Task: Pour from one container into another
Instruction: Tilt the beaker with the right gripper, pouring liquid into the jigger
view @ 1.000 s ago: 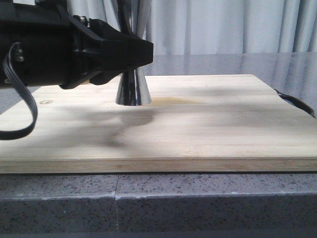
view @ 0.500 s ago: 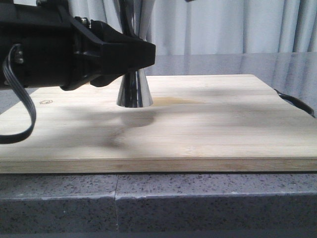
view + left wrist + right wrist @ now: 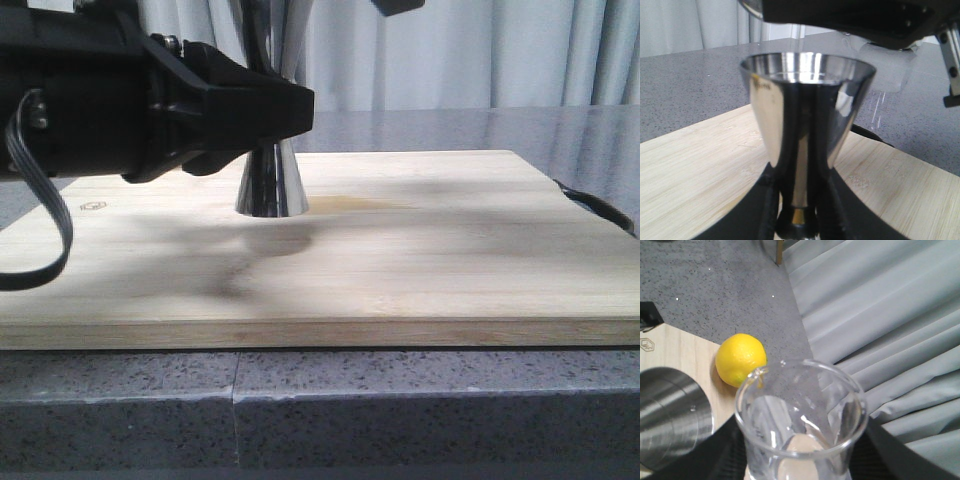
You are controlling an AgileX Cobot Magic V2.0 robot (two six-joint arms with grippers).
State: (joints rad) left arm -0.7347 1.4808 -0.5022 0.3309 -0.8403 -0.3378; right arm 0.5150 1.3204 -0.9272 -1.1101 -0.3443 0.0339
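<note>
Gripper (image 3: 796, 220) of left arm grasps shiny hourglass jigger (image 3: 807, 125) at its gold-banded waist.

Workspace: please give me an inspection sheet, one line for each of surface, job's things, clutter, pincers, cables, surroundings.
Surface: wooden cutting board on a grey speckled counter; faint stain beside the jigger.
Job's things: steel jigger held upright above the board; glass beaker raised near it, tilt and contents unclear.
Clutter: lemon at the board's edge.
Pincers: left pincer shut on the jigger's waist; right pincer grips the beaker, its fingers barely visible.
Cables: black cable looping under the left arm.
Surroundings: grey curtain behind.
</note>
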